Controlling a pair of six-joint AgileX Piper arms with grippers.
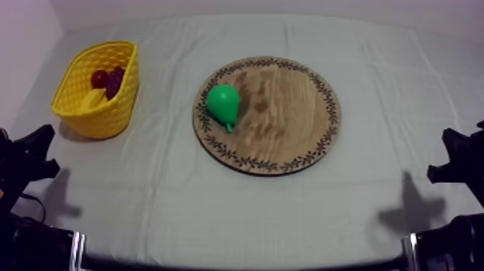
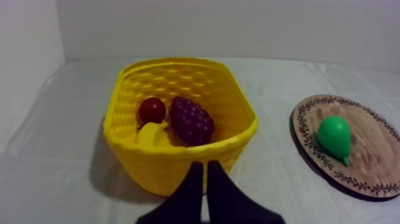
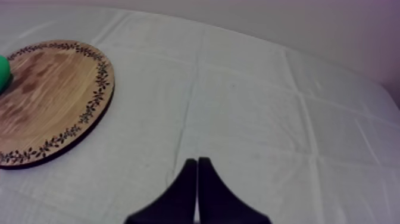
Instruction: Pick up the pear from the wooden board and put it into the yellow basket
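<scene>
Top view, pear: the pear (image 1: 224, 103) lies on its side on the wooden board (image 1: 288, 122), near the rim that faces the yellow basket (image 1: 101, 119); nothing touches it.
Top view, arms: the left arm (image 1: 27, 160) and the right arm (image 1: 461, 160) sit low at their sides of the table (image 1: 238, 209), well apart from the board.
Left wrist view, tool: the left tool (image 2: 205, 168) is closed to a narrow wedge with nothing in it, and it points at the basket's near wall.
Left wrist view, basket: it holds a small red fruit (image 2: 152, 110), a bunch of grapes (image 2: 191, 119) and a banana (image 2: 152, 134), but no pear.
Right wrist view, tool: the right tool (image 3: 197, 162) is closed and empty, over bare table beside the board.
Progress: by my reading nothing is done yet; reaching, grasping, carrying and releasing are all left.
</scene>
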